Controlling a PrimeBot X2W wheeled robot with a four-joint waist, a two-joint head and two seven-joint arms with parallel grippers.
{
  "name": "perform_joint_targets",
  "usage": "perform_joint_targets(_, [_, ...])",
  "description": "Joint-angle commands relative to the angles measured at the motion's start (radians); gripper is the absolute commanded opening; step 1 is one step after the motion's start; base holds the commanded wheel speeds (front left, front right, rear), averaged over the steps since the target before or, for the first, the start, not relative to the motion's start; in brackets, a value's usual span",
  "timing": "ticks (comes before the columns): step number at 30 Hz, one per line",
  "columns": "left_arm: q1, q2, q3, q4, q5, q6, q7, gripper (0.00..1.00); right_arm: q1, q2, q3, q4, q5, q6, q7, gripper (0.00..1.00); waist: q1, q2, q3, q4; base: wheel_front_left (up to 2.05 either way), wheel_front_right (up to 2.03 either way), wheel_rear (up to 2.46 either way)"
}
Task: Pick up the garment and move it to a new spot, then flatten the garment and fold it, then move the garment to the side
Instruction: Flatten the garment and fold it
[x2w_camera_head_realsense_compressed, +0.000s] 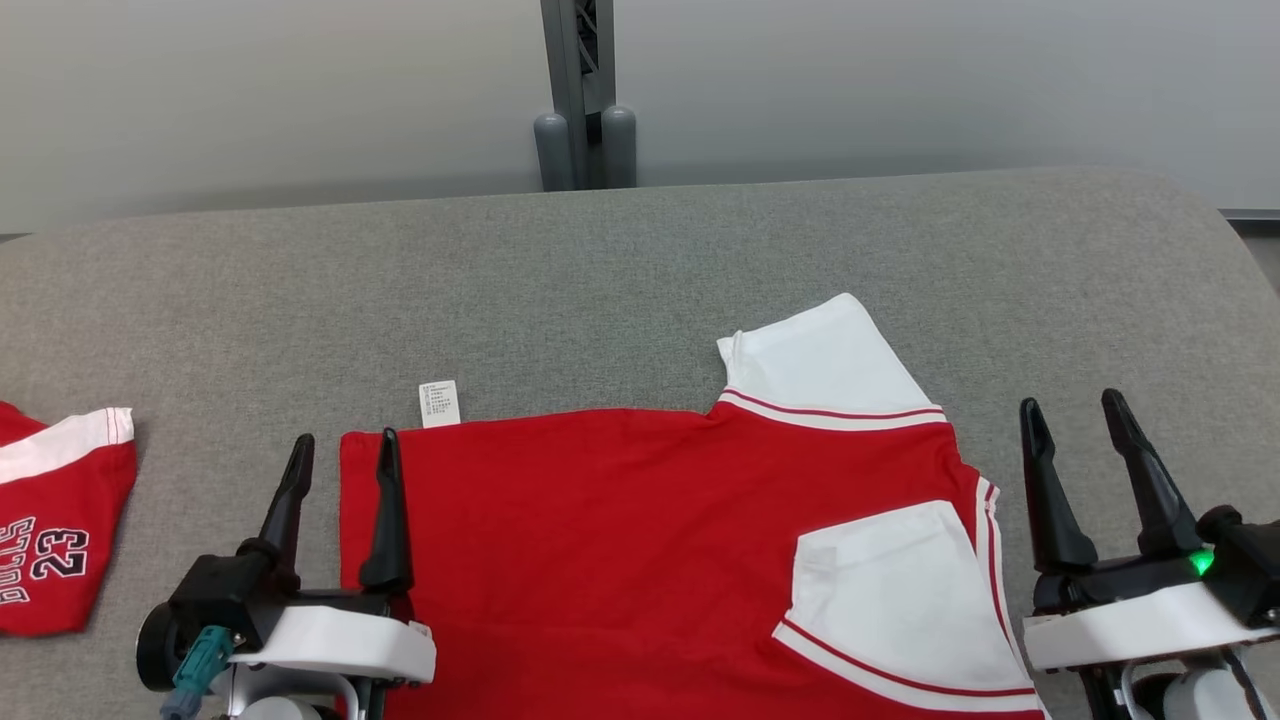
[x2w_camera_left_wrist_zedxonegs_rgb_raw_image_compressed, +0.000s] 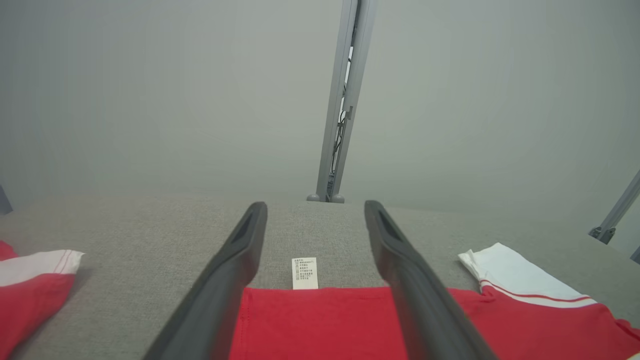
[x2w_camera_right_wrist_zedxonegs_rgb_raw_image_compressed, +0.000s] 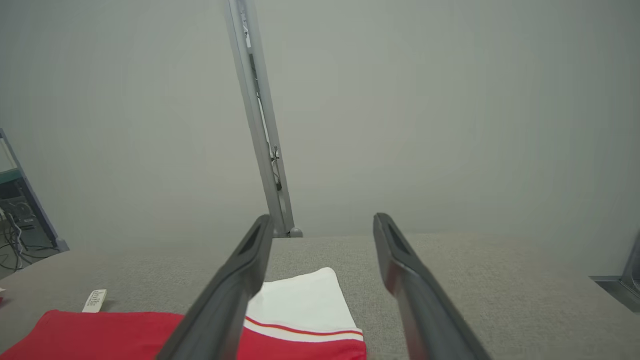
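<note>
The garment (x2w_camera_head_realsense_compressed: 600, 540) is a red shirt with white, red-striped sleeves, lying flat on the grey table (x2w_camera_head_realsense_compressed: 640, 270). One sleeve (x2w_camera_head_realsense_compressed: 820, 365) points to the far side; the other (x2w_camera_head_realsense_compressed: 890, 600) is folded onto the body. A white care label (x2w_camera_head_realsense_compressed: 439, 403) sticks out at its far left edge. My left gripper (x2w_camera_head_realsense_compressed: 343, 448) is open over the shirt's left edge, one finger above the red cloth. My right gripper (x2w_camera_head_realsense_compressed: 1077, 408) is open just right of the shirt, over bare table. The left wrist view has the garment (x2w_camera_left_wrist_zedxonegs_rgb_raw_image_compressed: 325, 325) and label (x2w_camera_left_wrist_zedxonegs_rgb_raw_image_compressed: 304, 273) between the fingers of my left gripper (x2w_camera_left_wrist_zedxonegs_rgb_raw_image_compressed: 315, 207); the right wrist view has the sleeve (x2w_camera_right_wrist_zedxonegs_rgb_raw_image_compressed: 305, 300) at my right gripper (x2w_camera_right_wrist_zedxonegs_rgb_raw_image_compressed: 322, 220).
A second red and white garment (x2w_camera_head_realsense_compressed: 55, 520) printed with "23" lies at the table's left edge. A grey post (x2w_camera_head_realsense_compressed: 585, 95) stands behind the table's far edge against a pale wall. Bare grey cloth stretches across the far half of the table.
</note>
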Motion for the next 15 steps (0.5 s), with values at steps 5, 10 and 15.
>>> perform_joint_targets(5, [0.025,-0.032,0.046,0.021,0.057,-0.047,-0.003,1.00,0.006,0.028,-0.005,0.038,-0.017,0.000,-0.014,1.00,0.0000,0.0000,0.007,-0.003,0.00,0.00,0.00])
perform_joint_targets(10, [0.028,-0.053,0.088,0.039,0.089,-0.082,-0.004,1.00,0.002,0.040,-0.007,0.035,-0.023,0.000,-0.014,1.00,0.0000,0.0000,0.010,-0.003,0.00,0.00,0.00])
perform_joint_targets(15, [0.019,-0.061,0.112,0.053,0.108,-0.104,-0.004,1.00,-0.007,0.044,-0.018,0.030,-0.023,0.000,-0.014,1.00,0.0000,0.0000,0.017,-0.002,0.00,0.00,0.00])
